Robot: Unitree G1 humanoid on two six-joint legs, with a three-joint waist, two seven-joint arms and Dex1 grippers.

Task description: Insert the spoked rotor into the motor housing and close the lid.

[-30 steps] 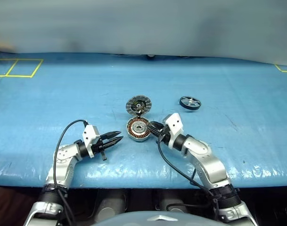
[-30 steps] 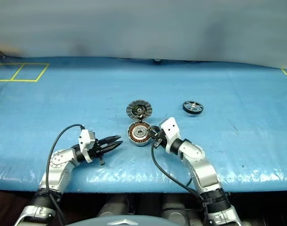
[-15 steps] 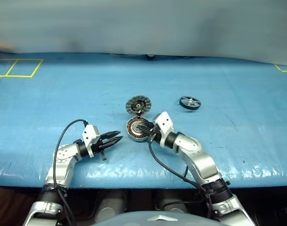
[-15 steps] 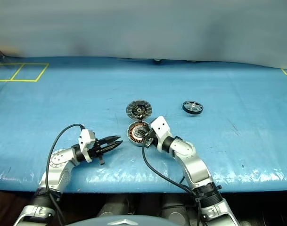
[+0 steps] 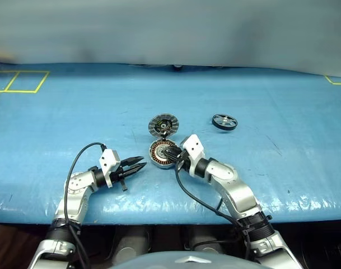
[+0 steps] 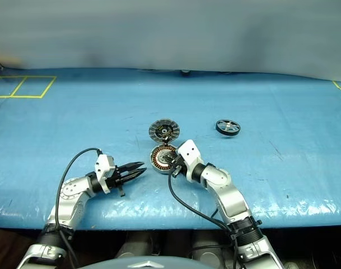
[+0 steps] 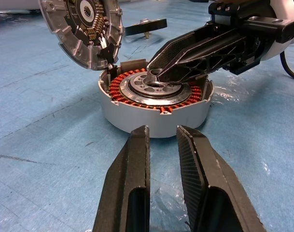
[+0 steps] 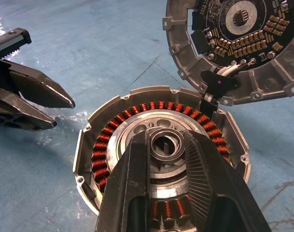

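1. A blue plastic sheet (image 5: 282, 168) covers the table; it is slightly wrinkled and glossy along the near edge.
2. Yellow tape lines (image 5: 19, 81) mark 2 boxes at the far left corner of the sheet, and another yellow corner mark (image 5: 336, 82) sits at the far right.
3. Behind the table runs a plain grey wall (image 5: 170, 28).
4. The motor housing (image 5: 162, 153) sits near the middle of the sheet, its copper windings ringing a metal hub.
5. The lid (image 5: 163, 124) stands open, tilted up from the housing's far edge, its inner face showing a dark circuit board.
6. The spoked rotor (image 5: 224, 121) lies flat on the sheet, well apart from the housing, toward the far right.
7. The right gripper (image 8: 168, 159) reaches over the housing, its 2 fingers closed on a small metal ring at the central hub.
8. The left gripper (image 5: 138, 164) hovers just left of the housing, pointing at it, jaws slightly apart and holding nothing.
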